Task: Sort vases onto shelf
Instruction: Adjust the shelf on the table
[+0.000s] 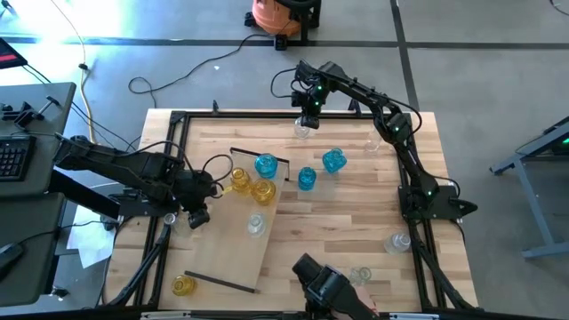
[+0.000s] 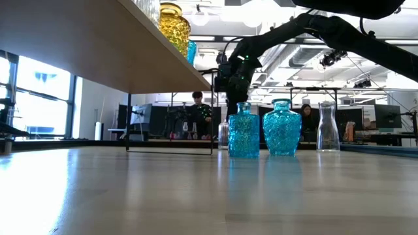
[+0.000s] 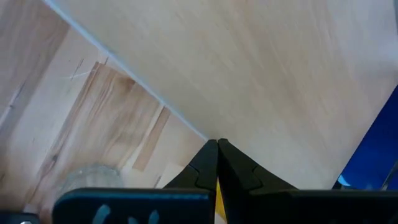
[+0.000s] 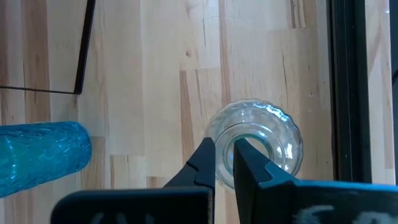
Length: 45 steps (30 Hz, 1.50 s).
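- Vases lie scattered over my tabletop (image 1: 356,204) in the high view: two yellow vases (image 1: 252,185) and a blue vase (image 1: 266,164) on the far end of the pale shelf (image 1: 240,249), a clear one (image 1: 256,224) mid-panel, two more blue vases (image 1: 320,169) just beside it, another yellow one (image 1: 183,284) at the near left corner. My left end effector (image 1: 197,218) sits at the shelf's left edge; my right end effector (image 1: 307,120) is over a clear vase (image 1: 303,130) at the far edge.
- Low view: two ribbed blue vases stand upright side by side, with a tall clear carafe-shaped vase (image 2: 328,127) to their right.
- Left wrist view: my fingers are pressed together, holding nothing, over the shelf's smooth wood.
- Right wrist view: my fingers pinch the near rim of the clear vase's scalloped mouth, one inside, one outside.
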{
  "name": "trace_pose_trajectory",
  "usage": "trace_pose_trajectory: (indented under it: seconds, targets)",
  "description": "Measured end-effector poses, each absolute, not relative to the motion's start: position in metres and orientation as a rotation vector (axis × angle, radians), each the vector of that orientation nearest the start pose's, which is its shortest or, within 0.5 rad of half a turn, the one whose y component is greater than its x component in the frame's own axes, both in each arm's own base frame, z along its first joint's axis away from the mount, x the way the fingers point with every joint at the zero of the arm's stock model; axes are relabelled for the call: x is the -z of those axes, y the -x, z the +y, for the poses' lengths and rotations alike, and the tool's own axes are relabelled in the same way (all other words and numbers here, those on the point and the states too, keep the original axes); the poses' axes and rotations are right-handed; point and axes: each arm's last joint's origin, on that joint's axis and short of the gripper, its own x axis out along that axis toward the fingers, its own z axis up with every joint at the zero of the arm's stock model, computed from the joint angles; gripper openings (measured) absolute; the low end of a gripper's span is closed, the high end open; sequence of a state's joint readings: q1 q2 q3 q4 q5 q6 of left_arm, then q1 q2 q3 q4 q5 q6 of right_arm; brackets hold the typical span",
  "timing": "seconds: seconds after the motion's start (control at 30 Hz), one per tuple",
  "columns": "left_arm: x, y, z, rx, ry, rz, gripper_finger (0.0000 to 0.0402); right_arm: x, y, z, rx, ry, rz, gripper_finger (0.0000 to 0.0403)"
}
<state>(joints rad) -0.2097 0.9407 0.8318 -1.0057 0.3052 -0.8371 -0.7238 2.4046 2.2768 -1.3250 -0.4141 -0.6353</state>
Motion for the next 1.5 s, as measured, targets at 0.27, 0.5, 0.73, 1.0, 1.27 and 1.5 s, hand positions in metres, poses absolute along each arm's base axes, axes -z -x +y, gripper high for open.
trace_pose_trajectory:
  seconds: [0.27, 0.5, 0.73, 1.0, 1.27, 1.5]
  targets:
    - [-0.263, -0.141, -0.04, -0.061, 0.767, 1.314, 0.0, -0.216, -0.365, -0.307, -0.141, -0.239, 1.211, 0.0002]
    - [-0.262, -0.144, -0.041, -0.032, 0.761, 1.322, 0.0, -0.216, -0.365, -0.307, -0.138, -0.244, 1.211, 0.0002]
    - [-0.261, -0.143, -0.046, -0.009, 0.745, 1.346, 0.0, -0.216, -0.365, -0.308, -0.138, -0.244, 1.21, 0.0002]
    - [-0.26, -0.143, -0.053, -0.022, 0.733, 1.366, 0.0, -0.216, -0.365, -0.308, -0.137, -0.243, 1.209, 0.0002]
    - [-0.257, -0.154, -0.061, 0.013, 0.748, 1.342, 0.0, -0.216, -0.365, -0.308, -0.138, -0.24, 1.209, 0.0002]
    - [-0.251, -0.163, -0.069, 0.017, 0.752, 1.371, 0.0, -0.216, -0.365, -0.308, -0.141, -0.236, 1.208, 0.0002]
